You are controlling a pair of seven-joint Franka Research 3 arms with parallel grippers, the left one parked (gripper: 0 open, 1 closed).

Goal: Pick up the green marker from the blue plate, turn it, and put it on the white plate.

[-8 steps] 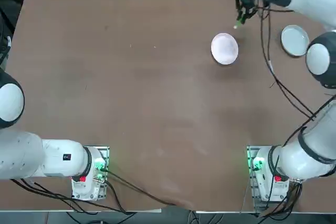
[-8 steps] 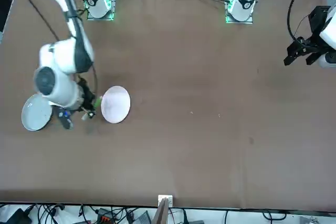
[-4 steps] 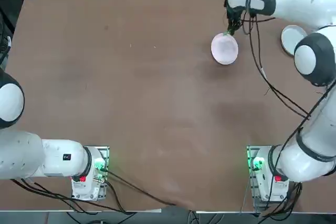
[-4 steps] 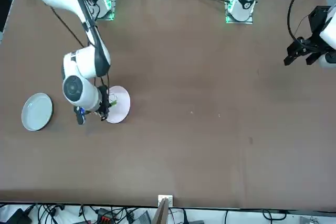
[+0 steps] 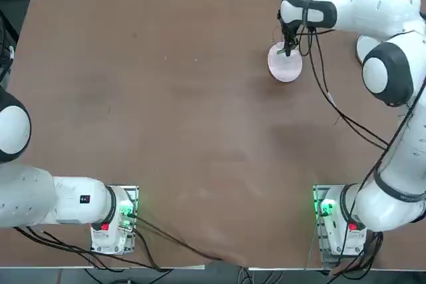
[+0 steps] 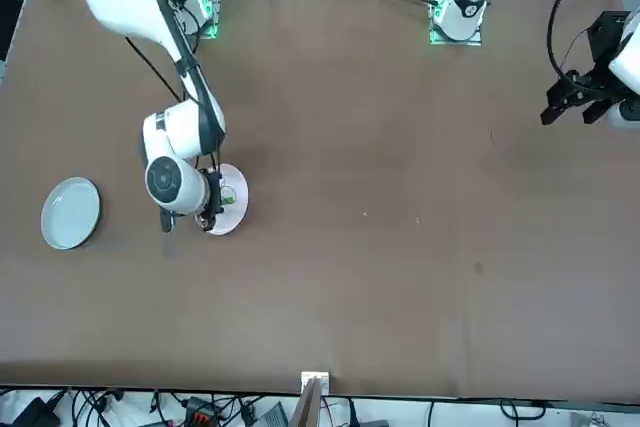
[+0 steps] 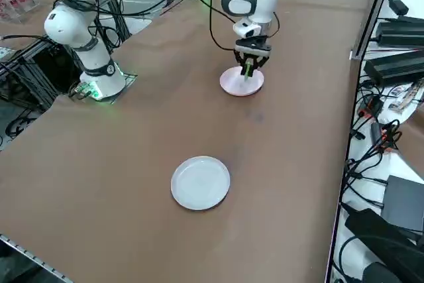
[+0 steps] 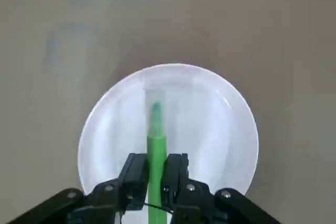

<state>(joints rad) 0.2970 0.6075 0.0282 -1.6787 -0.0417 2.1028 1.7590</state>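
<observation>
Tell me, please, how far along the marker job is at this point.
Done: the green marker is off the blue plate, which lies bare. In hand: the right gripper is shut on the marker, above the white plate. Left: lowering it and letting go.

The hand has carried the green marker over the white plate.

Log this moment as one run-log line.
right hand: shut on green marker | position: over white plate | marker: not yet released | blue plate: bare
</observation>
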